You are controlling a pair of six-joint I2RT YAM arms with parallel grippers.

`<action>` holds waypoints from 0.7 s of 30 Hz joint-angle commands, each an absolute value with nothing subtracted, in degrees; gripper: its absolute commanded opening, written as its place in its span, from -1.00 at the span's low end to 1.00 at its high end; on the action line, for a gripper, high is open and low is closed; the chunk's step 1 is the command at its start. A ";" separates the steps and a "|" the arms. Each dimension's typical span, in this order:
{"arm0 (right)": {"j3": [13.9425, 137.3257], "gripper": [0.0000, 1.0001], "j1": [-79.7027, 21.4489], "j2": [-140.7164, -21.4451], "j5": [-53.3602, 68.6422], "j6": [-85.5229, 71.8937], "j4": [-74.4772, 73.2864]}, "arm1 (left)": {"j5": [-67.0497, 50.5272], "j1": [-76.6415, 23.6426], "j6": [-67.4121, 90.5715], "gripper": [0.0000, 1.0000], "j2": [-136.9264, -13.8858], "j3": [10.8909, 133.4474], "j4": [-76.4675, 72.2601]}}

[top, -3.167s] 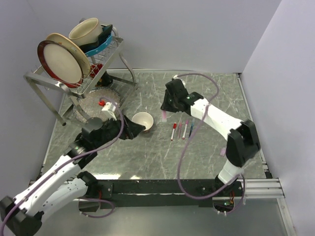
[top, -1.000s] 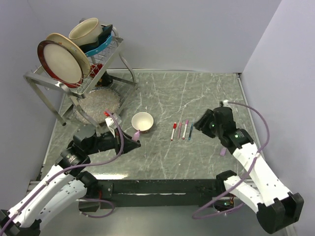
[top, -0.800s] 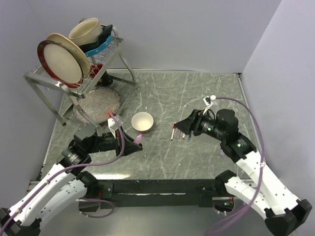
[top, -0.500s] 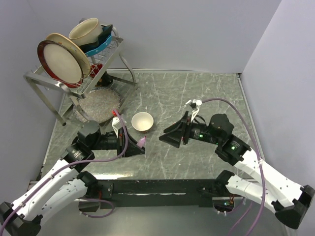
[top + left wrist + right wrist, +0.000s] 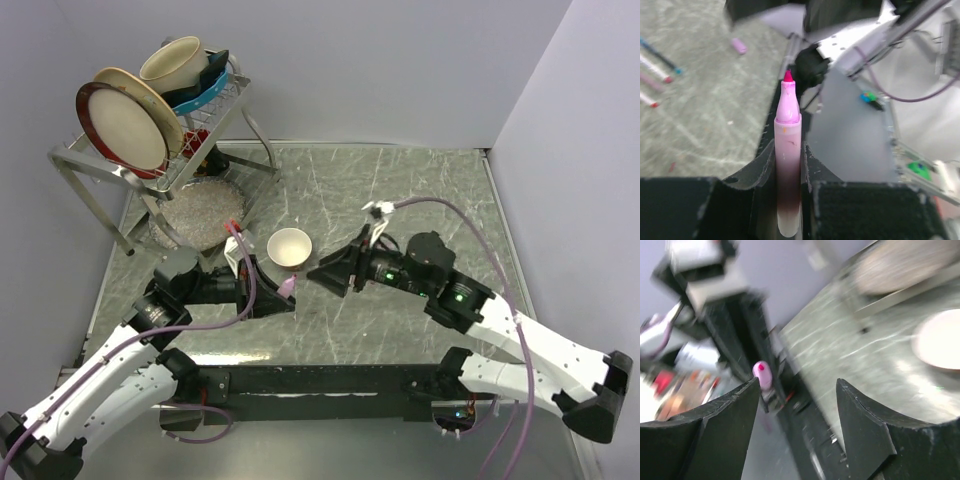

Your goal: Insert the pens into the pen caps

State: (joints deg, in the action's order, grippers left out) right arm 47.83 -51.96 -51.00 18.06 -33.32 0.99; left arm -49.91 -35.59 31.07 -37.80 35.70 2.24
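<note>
As the right gripper [image 5: 797,390] swings in, open and empty, toward the pink pen [image 5: 788,150] clamped in the left gripper [image 5: 788,167], a lilac cap [image 5: 738,46] lies unpicked.

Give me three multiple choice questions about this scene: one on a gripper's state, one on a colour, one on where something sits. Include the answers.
1. The right gripper is: A) shut tight; B) open and empty; C) out of sight.
2. The pen in the left gripper is: A) blue; B) green; C) pink.
3. The small bowl stands: A) on the table; B) in the right gripper; C) in the left gripper.
Answers: B, its jaws stand apart with nothing between them; C, the barrel shows pink in the left wrist view; A, it rests on the marble top near the pen's tip.
</note>
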 commanded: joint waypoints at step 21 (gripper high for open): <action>36.48 0.47 3.13 -49.74 -19.70 -60.47 -46.06 | -31.12 -35.51 16.35 -0.98 -31.82 38.14 14.68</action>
